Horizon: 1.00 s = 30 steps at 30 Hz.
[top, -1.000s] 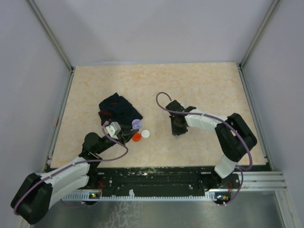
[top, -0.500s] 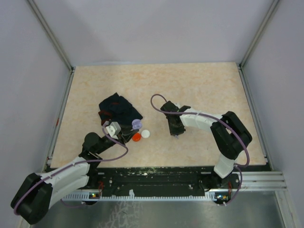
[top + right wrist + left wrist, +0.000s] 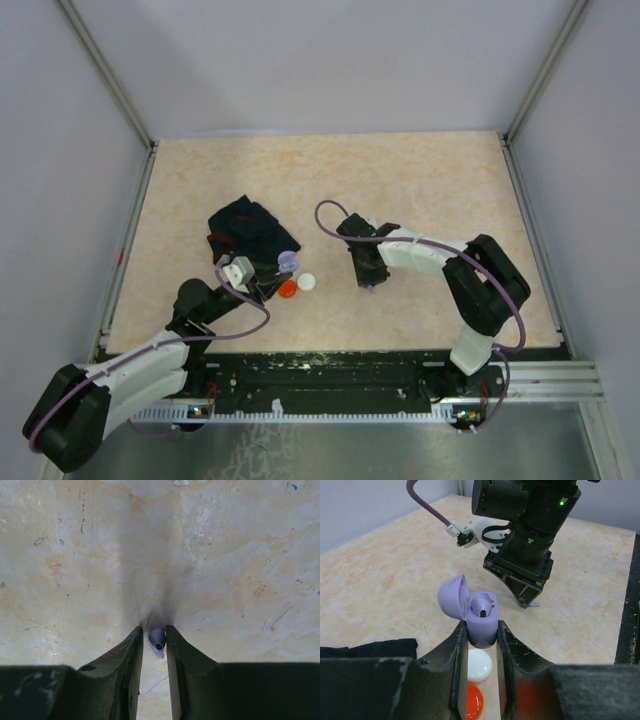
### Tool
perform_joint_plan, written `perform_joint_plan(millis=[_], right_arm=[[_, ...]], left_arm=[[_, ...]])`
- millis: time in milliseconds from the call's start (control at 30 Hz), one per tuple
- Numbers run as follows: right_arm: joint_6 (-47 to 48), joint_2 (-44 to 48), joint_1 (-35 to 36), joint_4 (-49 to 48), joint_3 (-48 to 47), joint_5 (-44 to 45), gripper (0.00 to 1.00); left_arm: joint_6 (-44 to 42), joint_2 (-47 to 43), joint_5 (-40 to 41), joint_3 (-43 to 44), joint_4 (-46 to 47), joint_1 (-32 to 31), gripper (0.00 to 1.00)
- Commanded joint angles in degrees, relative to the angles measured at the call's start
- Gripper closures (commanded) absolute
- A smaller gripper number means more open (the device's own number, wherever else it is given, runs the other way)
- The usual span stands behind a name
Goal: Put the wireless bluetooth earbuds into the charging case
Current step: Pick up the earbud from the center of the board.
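Note:
The lavender charging case (image 3: 482,622) stands upright with its lid open, and my left gripper (image 3: 481,630) is shut on its body. One lavender earbud (image 3: 482,605) sits in a slot of the case. From above, the case (image 3: 288,262) is left of centre. My right gripper (image 3: 154,634) points down at the table, a short way right of the case. A second lavender earbud (image 3: 157,640) lies between its fingertips. It touches the right finger (image 3: 172,640), with a thin gap to the left one. That gripper (image 3: 369,283) is slightly open.
A white round disc (image 3: 479,665) and a red round disc (image 3: 472,702) lie on the table under my left fingers. A crumpled black cloth (image 3: 248,228) lies behind the left gripper. The right arm's purple cable (image 3: 335,212) loops above its wrist.
The right gripper moved a little left towards the case, then stopped, and its jaws eased slightly apart around the earbud. The left gripper and case have not moved.

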<state>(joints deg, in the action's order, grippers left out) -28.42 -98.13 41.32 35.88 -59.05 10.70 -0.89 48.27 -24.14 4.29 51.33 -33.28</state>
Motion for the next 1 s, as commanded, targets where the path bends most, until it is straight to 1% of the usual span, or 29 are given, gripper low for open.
perform_joint_plan(millis=[0,233,267,367,567,667,833,967], right_arm=[[0.73,-2.32,1.14,3.41,1.25,-2.3,0.73],[0.84,-2.78,1.15,3.16,2.24,-2.4,0.75],[0.87,-2.71,1.18,3.07,2.41,-2.51,0.75],[1.23,-2.1,1.13,2.93,2.55,-2.82,0.81],[1.99,0.72,1.37,1.36,2.96,-3.45,0.83],[3.06,2.89,1.61,-0.36,2.84,-3.92,0.83],[5.36,10.02,1.65,-3.56,1.9,-4.79,0.85],[7.42,15.18,1.58,-6.7,1.46,-5.73,0.86]], left_arm=[[0.45,-0.53,-0.82,-0.65,1.32,-0.21,1.0],[0.62,-0.81,-0.8,-0.69,1.17,-0.21,1.0],[0.63,-0.81,-0.84,-0.71,1.22,-0.21,1.0],[0.69,-0.79,-0.67,-0.79,1.29,-0.2,1.0],[1.33,-0.79,-0.65,-1.19,2.67,-0.21,1.0],[2.19,-0.67,-0.64,-1.67,4.6,-0.21,1.0],[3.71,1.04,-1.09,-1.8,8.17,-0.12,1.0],[5.08,2.24,-2.98,-1.43,11.31,-0.12,1.0]])
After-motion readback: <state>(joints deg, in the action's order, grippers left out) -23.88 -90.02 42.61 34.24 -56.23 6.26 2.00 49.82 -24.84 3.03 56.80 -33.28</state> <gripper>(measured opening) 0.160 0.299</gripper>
